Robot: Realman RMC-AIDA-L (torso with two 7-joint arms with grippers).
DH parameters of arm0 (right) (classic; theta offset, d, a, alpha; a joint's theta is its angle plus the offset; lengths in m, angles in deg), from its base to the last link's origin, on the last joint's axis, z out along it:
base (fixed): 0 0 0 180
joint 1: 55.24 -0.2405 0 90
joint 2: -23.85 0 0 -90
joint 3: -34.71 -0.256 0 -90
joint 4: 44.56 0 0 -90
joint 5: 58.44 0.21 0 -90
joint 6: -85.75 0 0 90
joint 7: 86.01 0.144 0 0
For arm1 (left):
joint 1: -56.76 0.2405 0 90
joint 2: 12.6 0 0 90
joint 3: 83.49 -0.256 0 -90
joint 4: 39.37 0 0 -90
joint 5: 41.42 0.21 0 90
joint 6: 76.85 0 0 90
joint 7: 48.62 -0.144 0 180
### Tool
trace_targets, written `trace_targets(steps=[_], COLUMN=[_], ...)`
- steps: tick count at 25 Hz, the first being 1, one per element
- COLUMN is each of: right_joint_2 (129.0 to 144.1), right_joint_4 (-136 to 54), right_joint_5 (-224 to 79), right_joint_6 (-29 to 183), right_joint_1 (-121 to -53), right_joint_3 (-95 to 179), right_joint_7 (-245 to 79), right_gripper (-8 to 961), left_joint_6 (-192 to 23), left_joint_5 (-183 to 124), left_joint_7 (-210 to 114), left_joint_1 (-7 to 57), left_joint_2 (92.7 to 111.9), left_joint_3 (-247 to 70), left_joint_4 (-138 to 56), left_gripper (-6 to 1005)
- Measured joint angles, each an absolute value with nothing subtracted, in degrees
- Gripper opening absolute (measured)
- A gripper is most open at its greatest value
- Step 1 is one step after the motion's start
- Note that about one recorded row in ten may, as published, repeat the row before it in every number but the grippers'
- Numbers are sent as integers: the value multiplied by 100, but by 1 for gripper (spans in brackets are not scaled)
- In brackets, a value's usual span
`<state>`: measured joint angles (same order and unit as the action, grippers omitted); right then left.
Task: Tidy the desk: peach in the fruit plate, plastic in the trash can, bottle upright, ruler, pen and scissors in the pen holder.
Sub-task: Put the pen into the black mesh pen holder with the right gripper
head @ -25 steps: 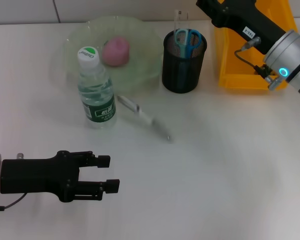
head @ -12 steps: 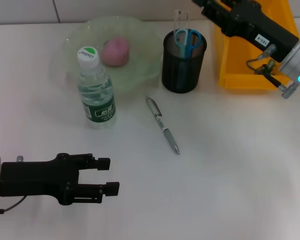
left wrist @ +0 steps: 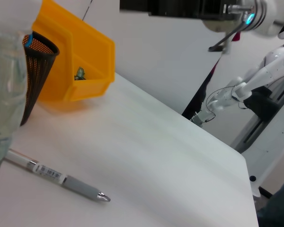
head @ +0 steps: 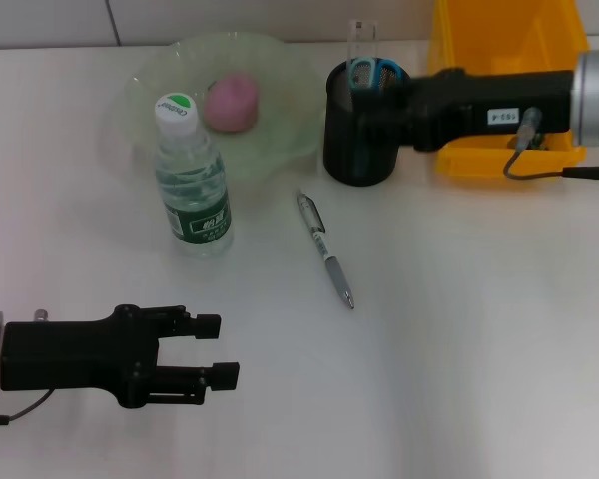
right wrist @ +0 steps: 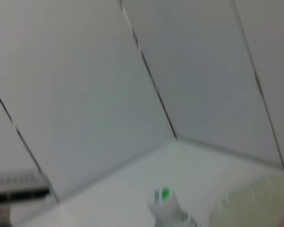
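judging the step: the pen [head: 325, 250] is the one task thing not yet put away, so picking it up and standing it in the pen holder [head: 364, 130] reads as the job in hand.
left tool [head: 218, 349]: low over the near-left tabletop [head: 479, 349], fingers apart and holding nothing, well apart from the pen.
bottle [head: 191, 180]: upright, white cap with a green mark on top, just beside the near rim of the fruit plate [head: 290, 120]; needs nothing more.
peach [head: 231, 102]: lying in the fruit plate, done.
pen: flat on the bare tabletop between the bottle and the pen holder, tip toward the near edge, nothing touching it; the left wrist view shows it lying alone.
pen holder: black mesh cup, scissors [head: 372, 75] and clear ruler [head: 360, 38] already standing in it.
right tool: the arm reaches across above the pen holder, and its tool end seems hidden against the dark cup, so i cannot tell how its fingers stand.
trash can [head: 504, 60]: yellow bin behind the right arm.
doing it well: come down over the pen's middle, close across the barrel, not along it, then tip it upright before lowering so it clears the scissors handles and the rim.
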<state>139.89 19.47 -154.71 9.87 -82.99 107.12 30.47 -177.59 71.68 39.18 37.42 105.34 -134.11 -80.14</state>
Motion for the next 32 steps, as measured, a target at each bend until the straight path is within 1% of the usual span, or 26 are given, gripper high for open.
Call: trace_targets(steps=[1, 2, 5, 6, 7, 11, 15, 22, 26, 32], right_joint_2=[14083, 14083, 14233, 14298, 14298, 14305, 14325, 14351, 14357, 14371], right_joint_4=[2595, 2595, 3208, 3374, 3374, 3260, 2972, 2238, 1679, 1390], right_joint_5=[-16536, -16536, -18005, -18713, -18713, -19664, -19846, -19898, -19861, -19614], right_joint_6=[696, 696, 174, -27, -27, -21, 276, 1592, 2620, 3415], right_joint_1=[-8484, -8484, -8954, -9282, -9282, -9858, -9982, -9910, -9891, -9771], right_joint_3=[10701, 10701, 10744, 10911, 10911, 11523, 11852, 12638, 13200, 13721], right_joint_7=[4098, 4098, 5363, 5976, 5976, 7072, 7380, 7838, 8205, 8315], right_gripper=[562, 562, 562, 561, 561, 558, 555, 549, 547, 545], left_joint_6=[-17760, -17762, -17764, -17765, -17765, -17790, -17802, -17802, -17798, -17768], left_joint_5=[7168, 7169, 7170, 7170, 7170, 7171, 7178, 7179, 7178, 7178], left_joint_7=[3918, 3918, 3918, 3918, 3918, 3946, 3951, 3930, 3854, 3799], left_joint_1=[3737, 3723, 3720, 3710, 3710, 3653, 3633, 3628, 3678, 3693], left_joint_2=[10534, 10532, 10529, 10527, 10527, 10528, 10507, 10475, 10426, 10415], left_joint_3=[-13411, -13411, -13411, -13411, -13411, -13411, -13417, -13440, -13431, -13421], left_joint_4=[-8014, -8014, -8014, -8014, -8014, -8015, -8015, -8015, -8015, -7927], left_gripper=[782, 782, 782, 783, 783, 783, 783, 782, 782, 783])
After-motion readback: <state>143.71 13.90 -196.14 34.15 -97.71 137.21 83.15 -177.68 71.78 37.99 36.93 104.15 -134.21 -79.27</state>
